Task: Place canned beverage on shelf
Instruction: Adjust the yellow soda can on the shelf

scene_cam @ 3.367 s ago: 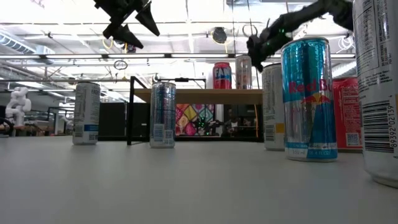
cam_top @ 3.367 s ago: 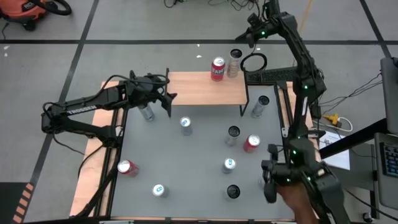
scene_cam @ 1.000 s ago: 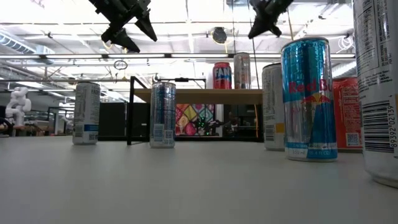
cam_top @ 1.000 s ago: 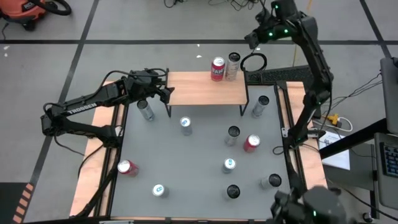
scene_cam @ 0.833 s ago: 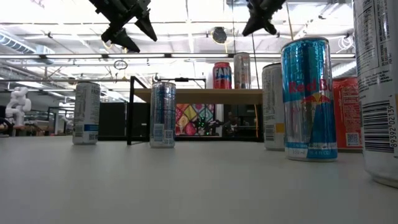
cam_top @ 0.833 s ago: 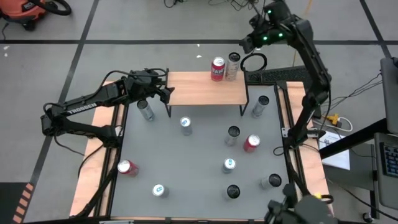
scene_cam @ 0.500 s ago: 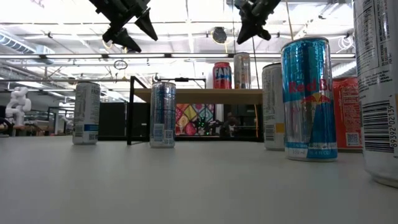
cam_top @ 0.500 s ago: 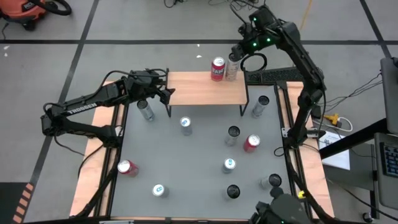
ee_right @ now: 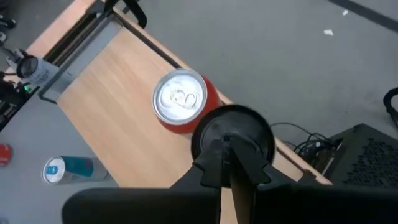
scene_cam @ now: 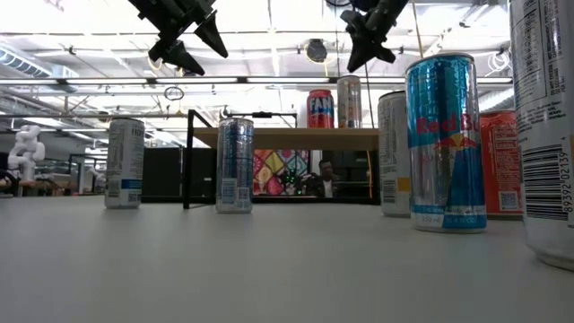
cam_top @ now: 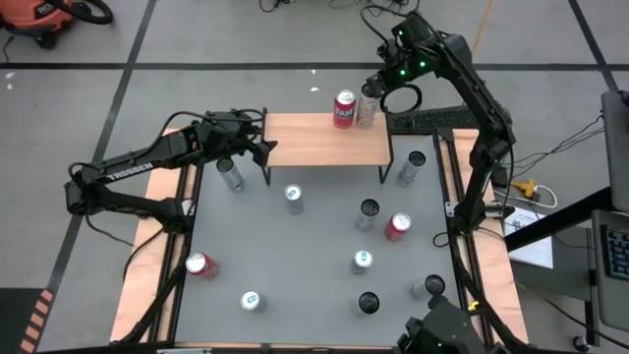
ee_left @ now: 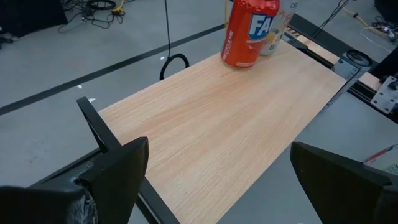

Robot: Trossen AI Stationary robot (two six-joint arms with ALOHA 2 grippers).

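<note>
Your left tool hangs with its fingers spread wide and empty above the left end of the shelf, with a slim silver can standing on the grey table just beside and below it; that can looks like the nearest candidate. Judge it as light, rigid along its height but thin-walled, with a smooth printed skin that can slip and dent under a hard squeeze, so take it around the middle of the body, fingers on opposite sides, and keep it upright. Further right, a red can and a pale can already stand touching at the shelf's far right corner. Your right tool hovers above that pair with its fingers pressed together, holding nothing. More cans stand scattered over the table.
</note>
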